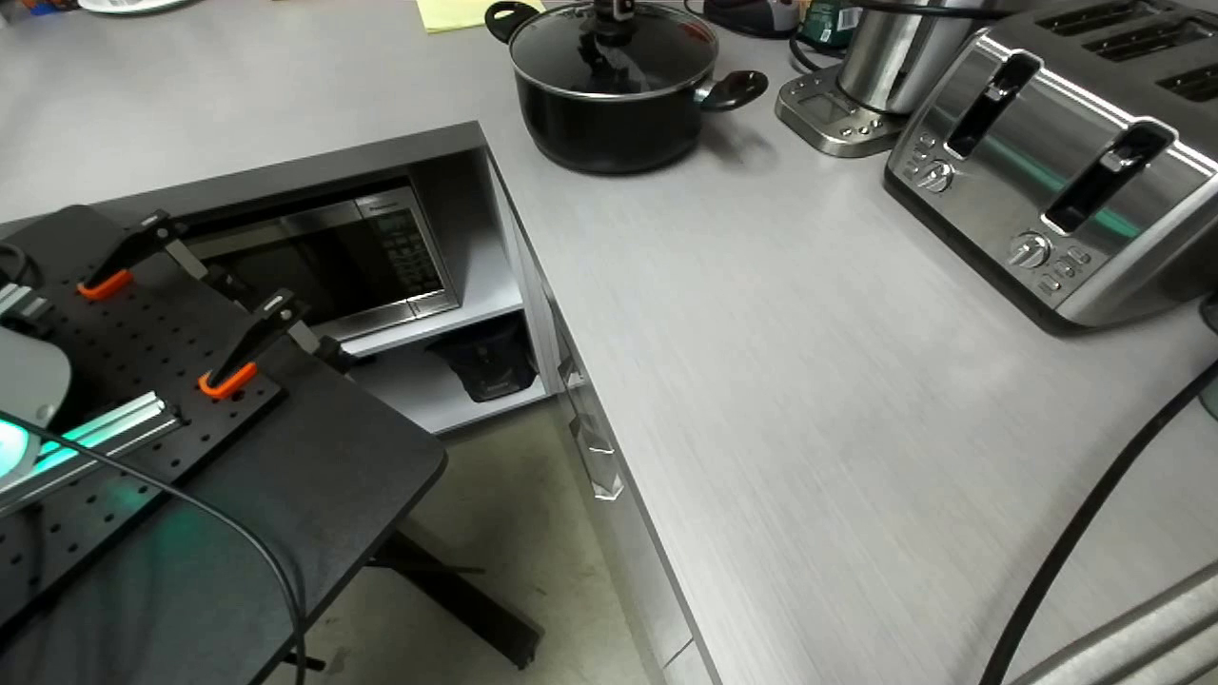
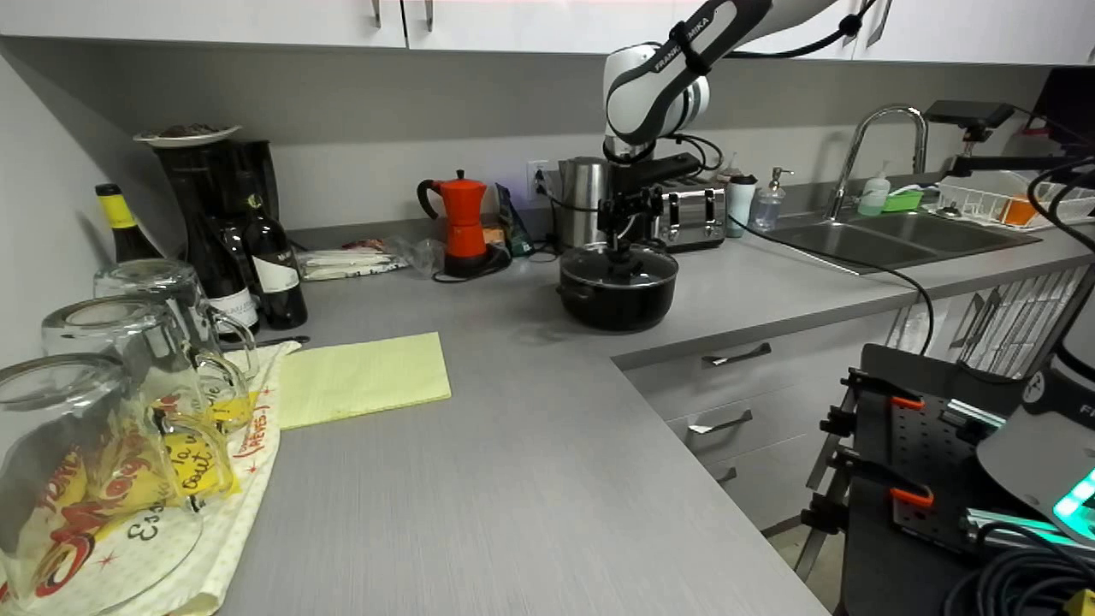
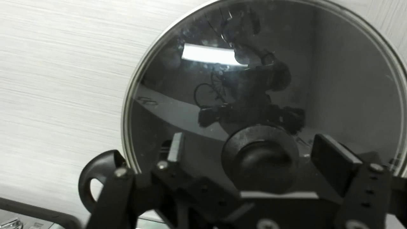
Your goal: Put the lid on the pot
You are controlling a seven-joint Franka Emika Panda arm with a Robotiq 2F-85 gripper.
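Note:
The pot [image 1: 614, 133] is black with two side handles and stands on the grey counter; it also shows in an exterior view [image 2: 618, 310]. The round glass lid [image 1: 657, 62] lies flat on the pot's rim in both exterior views [image 2: 582, 269]. In the wrist view the lid [image 3: 270, 82] fills much of the picture, with a pot handle [image 3: 100, 178] at lower left. My gripper [image 3: 253, 149] is open over the lid's black knob [image 3: 262, 159], one finger on each side with a gap to it. In an exterior view the gripper [image 2: 618, 244] points down at the lid's middle.
A silver toaster [image 1: 1056, 171] and a steel container [image 2: 583, 201] stand near the pot. A red moka pot [image 2: 464, 224] is at the back. A yellow cloth [image 2: 368, 381], glass mugs [image 2: 128, 359] and bottles [image 2: 274, 265] are farther along the counter. The counter edge [image 1: 533, 247] runs close by.

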